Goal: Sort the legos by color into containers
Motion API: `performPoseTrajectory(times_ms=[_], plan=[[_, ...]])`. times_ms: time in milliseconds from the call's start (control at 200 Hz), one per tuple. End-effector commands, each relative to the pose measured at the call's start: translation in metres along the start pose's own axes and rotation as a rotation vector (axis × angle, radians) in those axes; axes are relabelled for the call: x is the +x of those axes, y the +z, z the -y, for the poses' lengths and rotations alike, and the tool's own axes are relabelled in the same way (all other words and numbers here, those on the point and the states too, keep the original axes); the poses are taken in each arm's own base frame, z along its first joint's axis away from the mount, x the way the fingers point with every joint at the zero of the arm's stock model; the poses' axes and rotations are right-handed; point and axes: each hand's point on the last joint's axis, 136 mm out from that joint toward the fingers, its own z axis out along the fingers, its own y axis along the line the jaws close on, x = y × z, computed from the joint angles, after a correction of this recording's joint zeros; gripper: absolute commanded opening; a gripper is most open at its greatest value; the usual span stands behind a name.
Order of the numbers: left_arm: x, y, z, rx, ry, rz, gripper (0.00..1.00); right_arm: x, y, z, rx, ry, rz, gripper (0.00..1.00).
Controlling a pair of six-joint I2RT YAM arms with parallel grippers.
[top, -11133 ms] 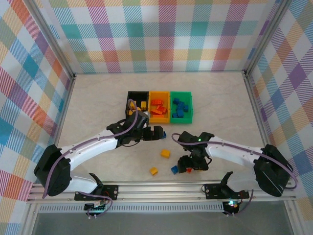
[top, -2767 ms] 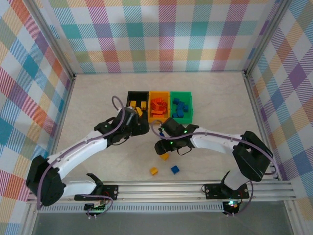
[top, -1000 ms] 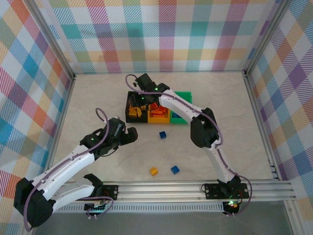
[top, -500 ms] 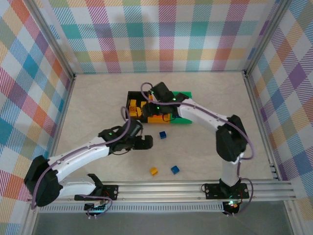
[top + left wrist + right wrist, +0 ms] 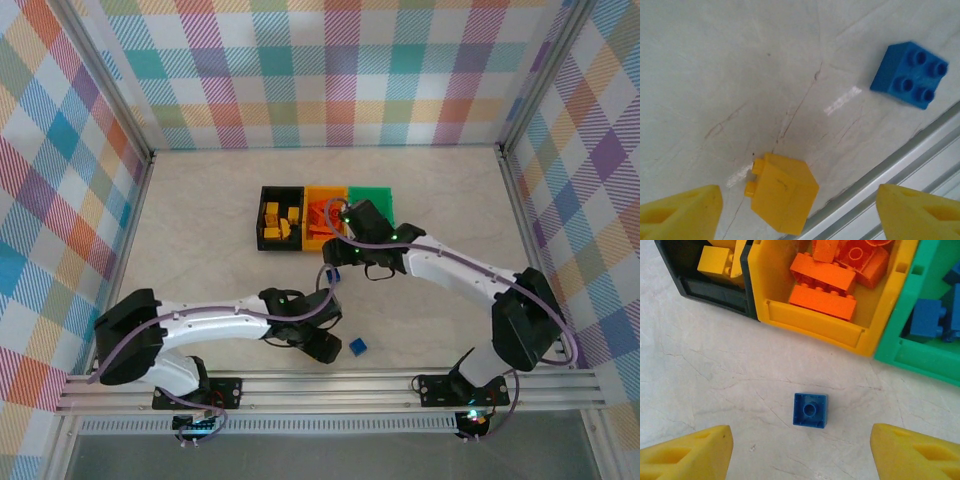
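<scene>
A yellow lego (image 5: 782, 192) lies on its side near the table's front rail, between the open fingers of my left gripper (image 5: 797, 215), which touch nothing. A blue lego (image 5: 910, 75) sits studs-up to its right, also seen as the blue lego (image 5: 358, 346). My right gripper (image 5: 802, 455) hangs open above an upside-down blue lego (image 5: 810, 410), just in front of the containers. The black bin (image 5: 715, 290) holds yellow legos, the orange-yellow bin (image 5: 815, 325) orange-red ones, the green bin (image 5: 920, 357) blue ones. From above, the left gripper (image 5: 318, 345) hides the yellow lego and the right gripper (image 5: 340, 262) stands before the bins.
The metal front rail (image 5: 880, 170) runs right beside the yellow lego. Checked walls enclose the table on three sides. The left arm (image 5: 220, 322) lies low along the front edge. The right arm (image 5: 460, 272) crosses the right half of the table.
My left arm has swung down to the front edge over the yellow lego, its jaws narrower. The right arm has pulled back from the bins to above the upside-down blue lego.
</scene>
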Motion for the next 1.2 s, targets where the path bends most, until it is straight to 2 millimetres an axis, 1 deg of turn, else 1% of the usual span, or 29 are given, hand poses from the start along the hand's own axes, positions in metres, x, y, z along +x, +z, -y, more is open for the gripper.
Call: performPoseTrajectory(times_ms=[0, 200, 380, 610, 640, 730, 745, 780, 840, 915, 925, 1020, 1080, 1195], plan=[[0.011, 0.009, -0.004, -0.064, 0.065, -0.039, 0.76, -0.012, -0.012, 0.003, -0.009, 0.028, 0.064, 0.73], [0.015, 0.025, -0.007, -0.107, 0.102, -0.06, 0.63, -0.014, -0.018, 0.013, 0.0, 0.051, 0.082, 0.74], [0.019, 0.028, -0.013, -0.154, 0.116, -0.069, 0.49, -0.015, -0.022, 0.021, 0.011, 0.064, 0.09, 0.74], [0.013, 0.026, -0.017, -0.189, 0.12, -0.049, 0.33, -0.017, -0.026, 0.026, 0.013, 0.074, 0.101, 0.74], [0.012, 0.024, -0.017, -0.193, 0.12, -0.043, 0.31, -0.017, -0.027, 0.026, 0.014, 0.074, 0.101, 0.74], [0.0, 0.011, -0.023, -0.218, 0.099, 0.011, 0.3, -0.017, -0.029, 0.026, 0.011, 0.075, 0.106, 0.74], [-0.003, 0.007, -0.024, -0.217, 0.09, 0.025, 0.29, -0.017, -0.03, 0.026, 0.011, 0.076, 0.106, 0.74], [-0.013, -0.001, -0.033, -0.234, 0.056, 0.058, 0.29, -0.017, -0.031, 0.027, 0.013, 0.078, 0.108, 0.74], [-0.035, -0.02, -0.046, -0.232, -0.016, 0.129, 0.27, -0.016, -0.032, 0.028, 0.012, 0.083, 0.11, 0.74], [-0.067, -0.048, -0.068, -0.226, -0.134, 0.249, 0.27, -0.015, -0.033, 0.028, 0.009, 0.082, 0.109, 0.75], [-0.071, -0.051, -0.069, -0.218, -0.144, 0.264, 0.28, -0.015, -0.033, 0.028, 0.01, 0.085, 0.108, 0.75], [-0.11, -0.082, -0.103, -0.236, -0.277, 0.402, 0.29, -0.014, -0.034, 0.029, 0.009, 0.087, 0.107, 0.75], [-0.132, -0.093, -0.128, -0.251, -0.357, 0.46, 0.3, -0.013, -0.033, 0.03, 0.01, 0.091, 0.105, 0.75], [-0.169, -0.105, -0.178, -0.274, -0.516, 0.54, 0.29, -0.01, -0.032, 0.031, 0.012, 0.099, 0.094, 0.75]])
